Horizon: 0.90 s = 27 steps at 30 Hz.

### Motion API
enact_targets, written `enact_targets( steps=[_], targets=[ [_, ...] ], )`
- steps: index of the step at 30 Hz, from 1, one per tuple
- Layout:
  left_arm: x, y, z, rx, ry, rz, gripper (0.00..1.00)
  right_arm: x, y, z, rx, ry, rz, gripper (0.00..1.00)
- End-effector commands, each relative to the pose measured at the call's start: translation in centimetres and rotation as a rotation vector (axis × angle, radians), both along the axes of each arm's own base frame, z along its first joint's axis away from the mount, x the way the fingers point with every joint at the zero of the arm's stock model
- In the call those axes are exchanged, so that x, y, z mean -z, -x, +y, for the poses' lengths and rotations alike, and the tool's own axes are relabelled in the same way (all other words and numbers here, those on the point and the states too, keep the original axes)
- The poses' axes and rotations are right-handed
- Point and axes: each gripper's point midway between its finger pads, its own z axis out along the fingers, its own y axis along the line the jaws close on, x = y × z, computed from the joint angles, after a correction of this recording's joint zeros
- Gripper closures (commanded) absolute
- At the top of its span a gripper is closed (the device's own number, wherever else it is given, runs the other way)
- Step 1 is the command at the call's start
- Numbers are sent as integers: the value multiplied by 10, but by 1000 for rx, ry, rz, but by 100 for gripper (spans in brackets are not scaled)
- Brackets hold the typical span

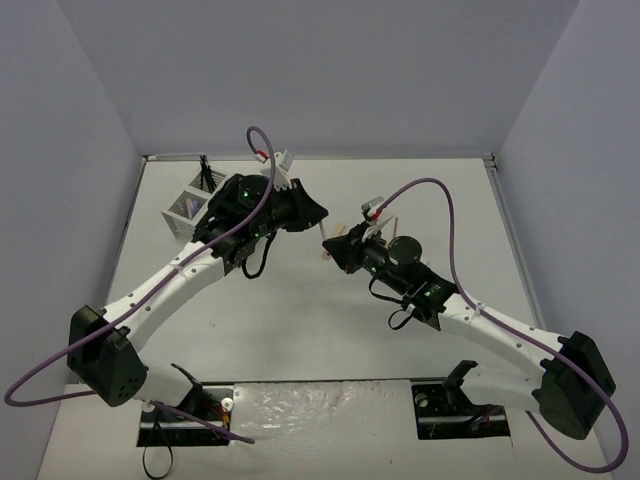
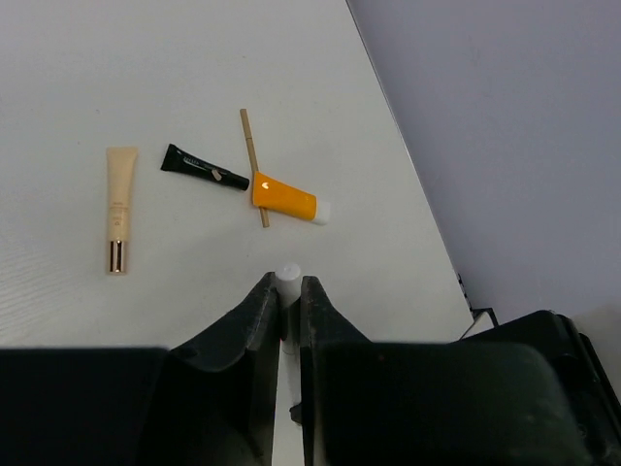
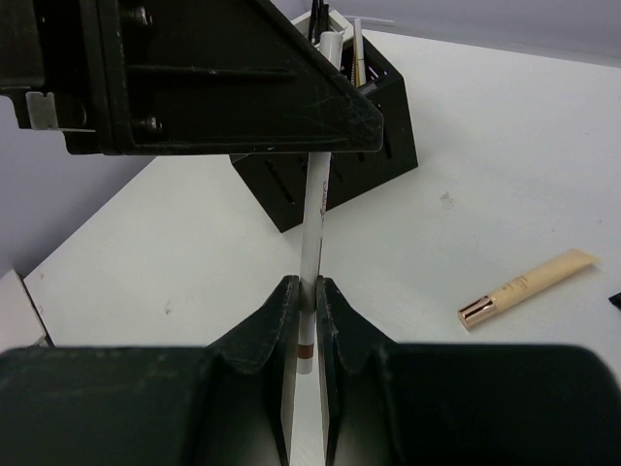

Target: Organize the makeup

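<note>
A thin white pencil [image 3: 315,214] with a brown band near its end is held at both ends. My right gripper [image 3: 309,291] is shut on its banded end. My left gripper [image 2: 287,291] is shut on the other end, whose white tip [image 2: 287,275] pokes out between the jaws. In the top view the two grippers meet nose to nose above mid-table, left [image 1: 316,214] and right [image 1: 330,246]. On the table lie an orange tube with white cap [image 2: 284,197], a tan stick [image 2: 254,165], a black tube [image 2: 204,167] and a beige tube with rose-gold cap [image 2: 120,209].
A black mesh box [image 3: 383,136] holding upright pencils stands behind the left gripper. It shows at back left in the top view [image 1: 208,180]. The beige tube [image 3: 527,286] lies beneath my right gripper. The table's right edge [image 2: 427,214] meets the wall.
</note>
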Motion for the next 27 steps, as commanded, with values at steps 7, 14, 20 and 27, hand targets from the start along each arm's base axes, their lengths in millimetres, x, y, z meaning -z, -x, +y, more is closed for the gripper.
enact_targets(
  steps=[7,14,20,27],
  targets=[
    [-52,-16,1,-27,26,-164,100,-26,-11,-9,79,-20,-78,25],
    [-75,-75,88,-339,-288,-366,100,-15,-21,-48,253,90,-58,2],
    [-84,-135,167,-602,-424,-465,100,-5,-20,-77,353,144,-38,1],
    [-67,-190,210,-694,-433,-485,98,4,-17,-94,391,167,-20,1]
  ],
)
